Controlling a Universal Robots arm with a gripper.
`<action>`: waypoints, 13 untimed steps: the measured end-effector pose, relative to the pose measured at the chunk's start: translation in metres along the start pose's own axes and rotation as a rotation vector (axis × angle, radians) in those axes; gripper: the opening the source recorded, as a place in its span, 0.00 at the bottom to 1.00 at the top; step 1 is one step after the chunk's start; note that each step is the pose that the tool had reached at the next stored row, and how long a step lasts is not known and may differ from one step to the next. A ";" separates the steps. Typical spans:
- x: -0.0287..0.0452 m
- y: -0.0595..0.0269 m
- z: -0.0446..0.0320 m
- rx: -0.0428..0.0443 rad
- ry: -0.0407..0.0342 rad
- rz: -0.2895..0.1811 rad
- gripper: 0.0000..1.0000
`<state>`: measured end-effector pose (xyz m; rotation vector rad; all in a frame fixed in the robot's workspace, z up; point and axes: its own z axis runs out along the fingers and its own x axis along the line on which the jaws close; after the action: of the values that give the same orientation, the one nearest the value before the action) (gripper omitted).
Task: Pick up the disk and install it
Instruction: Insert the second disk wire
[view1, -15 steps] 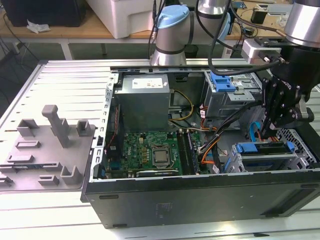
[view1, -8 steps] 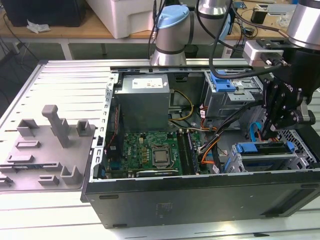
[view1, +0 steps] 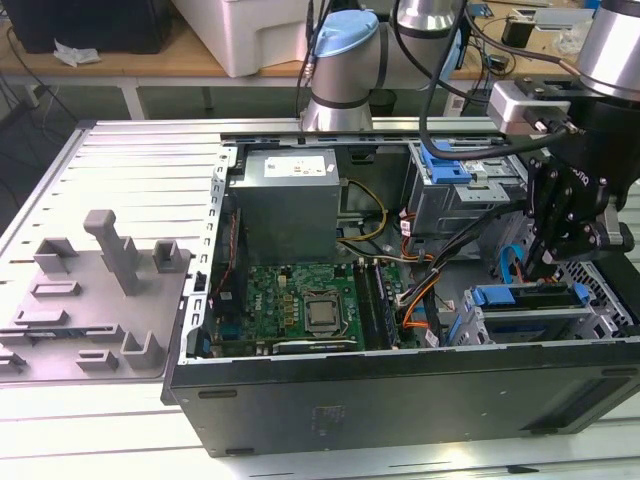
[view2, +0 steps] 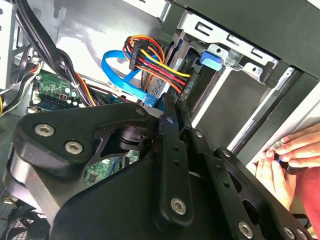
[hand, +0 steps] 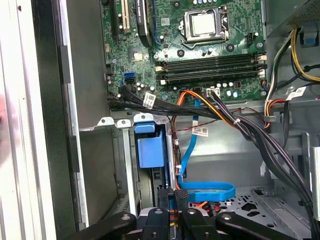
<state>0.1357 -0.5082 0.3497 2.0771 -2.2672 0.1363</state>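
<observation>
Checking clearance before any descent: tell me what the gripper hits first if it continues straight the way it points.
Most likely the blue-topped drive cage, directly beneath the gripper in the exterior view; how much gap remains is hard to judge.

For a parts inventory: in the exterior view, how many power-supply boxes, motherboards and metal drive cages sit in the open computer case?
Power-supply box: 1
Motherboard: 1
Metal drive cages: 2
Total: 4
</observation>
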 end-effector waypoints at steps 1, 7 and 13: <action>0.0003 0.0000 -0.0001 0.0001 0.0001 -0.001 0.16; 0.0027 -0.0002 0.0002 0.0011 -0.0001 -0.010 0.16; 0.0057 -0.0005 0.0005 0.0023 -0.0003 -0.020 0.16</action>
<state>0.1357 -0.5139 0.3498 2.1008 -2.2464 0.1377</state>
